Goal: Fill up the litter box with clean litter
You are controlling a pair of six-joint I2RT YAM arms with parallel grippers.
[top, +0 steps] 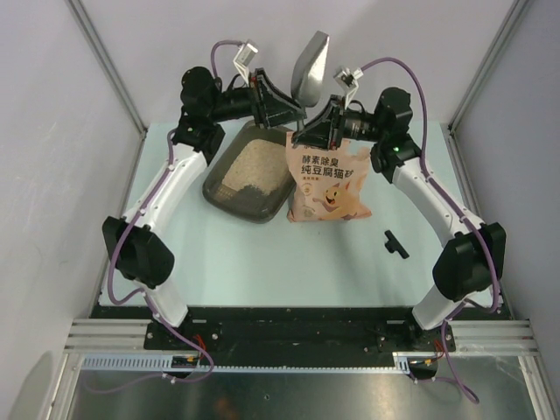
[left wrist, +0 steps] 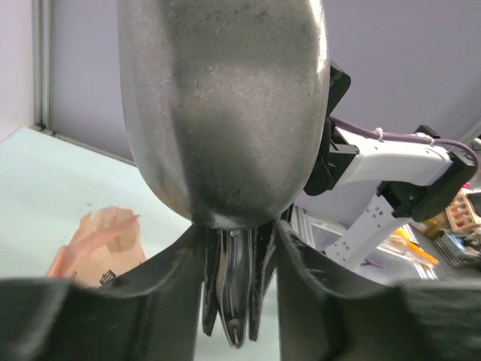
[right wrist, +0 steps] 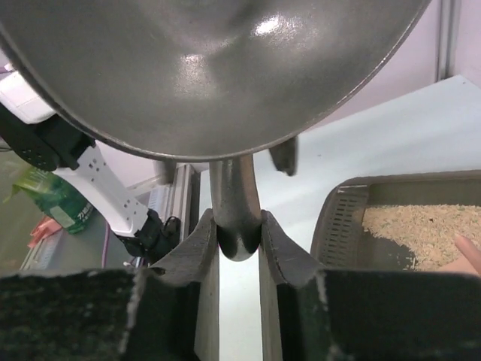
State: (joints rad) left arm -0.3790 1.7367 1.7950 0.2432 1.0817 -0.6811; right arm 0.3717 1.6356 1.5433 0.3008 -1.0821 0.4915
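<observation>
gripping the thin neck of the grey metal scoop (right wrist: 225, 68), the right gripper (right wrist: 239, 226) has both fingers pressed narrowly against it. the left gripper (left wrist: 239, 233) straddles the scoop's handle lower down, jaws narrow; whether they press it, i cannot tell. the litter box (top: 213, 187) lies at the back of the table (top: 262, 254), left of centre, just beside the pink bag (top: 328, 179), with pale clean litter (top: 252, 164) spread inside.
</observation>
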